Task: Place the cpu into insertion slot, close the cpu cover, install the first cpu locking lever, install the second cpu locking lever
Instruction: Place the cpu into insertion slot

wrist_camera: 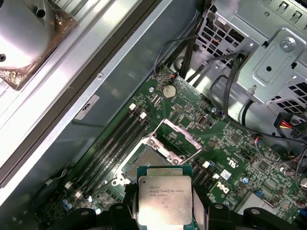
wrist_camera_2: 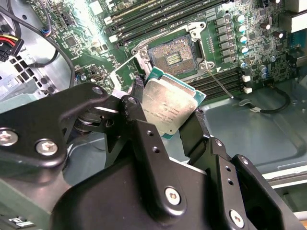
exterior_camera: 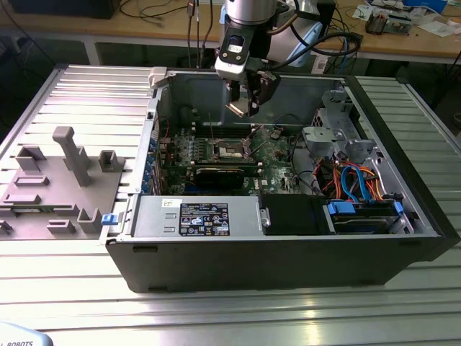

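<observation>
A ribbed aluminium table (exterior_camera: 230,310) catches pale glare from the light; behind it runs a wooden workbench (exterior_camera: 144,29) strewn with cables (exterior_camera: 162,10).

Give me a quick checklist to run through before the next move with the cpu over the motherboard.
1. cpu gripped by the end effector: ok, clamped on two opposite edges.
2. Socket empty: ok, its contact field is bare.
3. cpu cover raised off the socket: ok.
4. Locking lever released: ok, it sticks out free of the socket.
5. Other lever released: cannot tell.
6. cpu seated: not ok, it hangs above the socket.
</observation>
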Motion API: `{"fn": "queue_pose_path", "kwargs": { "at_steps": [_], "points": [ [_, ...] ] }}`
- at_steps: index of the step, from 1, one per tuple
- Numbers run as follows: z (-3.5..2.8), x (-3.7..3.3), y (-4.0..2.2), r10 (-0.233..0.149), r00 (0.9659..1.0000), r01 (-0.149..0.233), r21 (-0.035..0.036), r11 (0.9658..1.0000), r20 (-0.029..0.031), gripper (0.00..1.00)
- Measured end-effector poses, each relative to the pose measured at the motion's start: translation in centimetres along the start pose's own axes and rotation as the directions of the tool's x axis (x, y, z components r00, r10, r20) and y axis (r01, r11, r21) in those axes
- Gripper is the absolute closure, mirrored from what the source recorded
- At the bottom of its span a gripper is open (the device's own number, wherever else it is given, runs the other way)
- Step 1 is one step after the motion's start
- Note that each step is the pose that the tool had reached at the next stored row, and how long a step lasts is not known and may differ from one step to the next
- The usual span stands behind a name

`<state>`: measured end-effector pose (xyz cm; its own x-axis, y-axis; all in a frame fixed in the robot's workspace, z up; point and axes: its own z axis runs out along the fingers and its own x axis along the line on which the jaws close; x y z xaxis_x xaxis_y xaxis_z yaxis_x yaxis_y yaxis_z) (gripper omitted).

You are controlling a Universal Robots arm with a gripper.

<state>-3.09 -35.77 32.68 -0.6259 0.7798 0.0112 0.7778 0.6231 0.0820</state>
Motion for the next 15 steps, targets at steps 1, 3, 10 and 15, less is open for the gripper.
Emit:
{"fn": "queue_pose_path", "kwargs": {
  "at_steps": [1, 3, 10, 15],
  "points": [
    [0.00, 0.00, 0.00, 0.001, 1.0000, -0.001, 0.0001, 1.0000, 0.0003, 0.46],
    [0.01, 0.00, 0.00, 0.005, 1.0000, -0.005, 0.0005, 1.0000, 0.0011, 0.46],
    [0.03, 0.00, 0.00, 0.016, 0.9999, -0.016, 0.0010, 0.9999, 0.0028, 0.46],
    [0.05, 0.00, 0.00, 0.026, 0.9996, -0.026, 0.0014, 0.9997, 0.0043, 0.46]
  ]
}}
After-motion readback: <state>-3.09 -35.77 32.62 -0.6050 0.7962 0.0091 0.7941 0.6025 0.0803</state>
